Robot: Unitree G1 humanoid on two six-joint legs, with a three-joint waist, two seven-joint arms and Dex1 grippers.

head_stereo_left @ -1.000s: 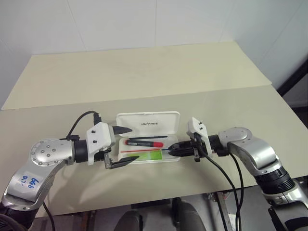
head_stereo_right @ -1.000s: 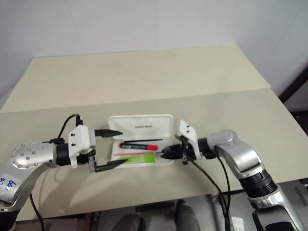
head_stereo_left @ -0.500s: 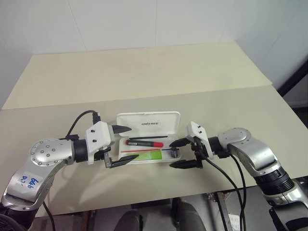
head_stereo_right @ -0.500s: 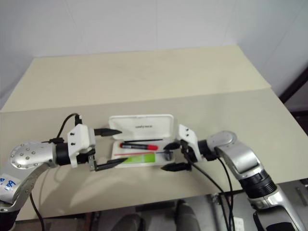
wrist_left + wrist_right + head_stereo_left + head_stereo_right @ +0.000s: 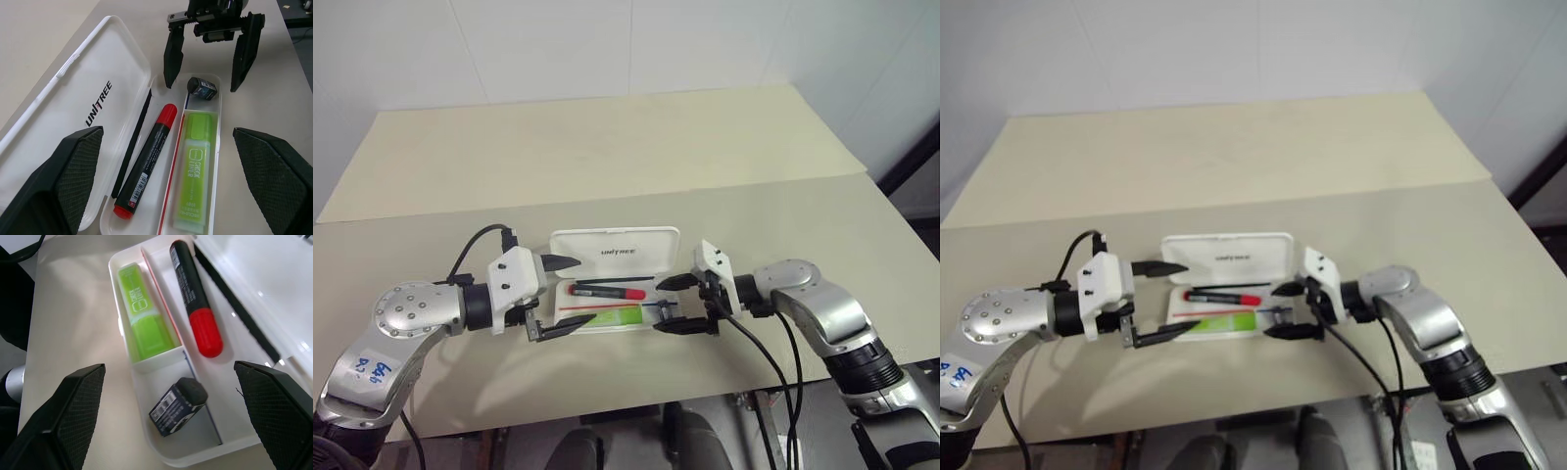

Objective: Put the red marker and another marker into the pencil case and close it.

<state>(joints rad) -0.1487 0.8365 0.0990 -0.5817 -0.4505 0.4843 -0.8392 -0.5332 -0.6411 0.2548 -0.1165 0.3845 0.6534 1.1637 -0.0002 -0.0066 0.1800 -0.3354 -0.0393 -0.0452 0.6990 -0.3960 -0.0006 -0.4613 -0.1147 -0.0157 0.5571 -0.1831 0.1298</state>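
The pencil case [image 5: 615, 281] lies open on the table [image 5: 607, 157], lid [image 5: 93, 103] folded flat away from the robot, tray toward it. Red marker [image 5: 146, 159] is seen in the tray's long compartment nearest the hinge, beside a thin black strip [image 5: 132, 147]. The green highlighter [image 5: 193, 169] lies in the compartment nearest the robot, and a small dark block [image 5: 178, 406] sits in the end section by the right gripper. Both markers thus judged already in; closing is what is left.

Left gripper [image 5: 562, 296] is held at the case's left end, fingers spread wide, nothing between them. Right gripper [image 5: 677, 305] is at the right end, fingers [image 5: 173, 54] also apart, empty, tips over the tray end.

Handling, as judged: case is light, stiff, smooth plastic w/ rounded corners, so likely to slide if pushed from one side only. Lid is thin; best taken at its far long edge, approx. mid-length, and swung over the hinge while the tray is steadied at one end. Markers are loose and round, so may roll if the tray is jolted
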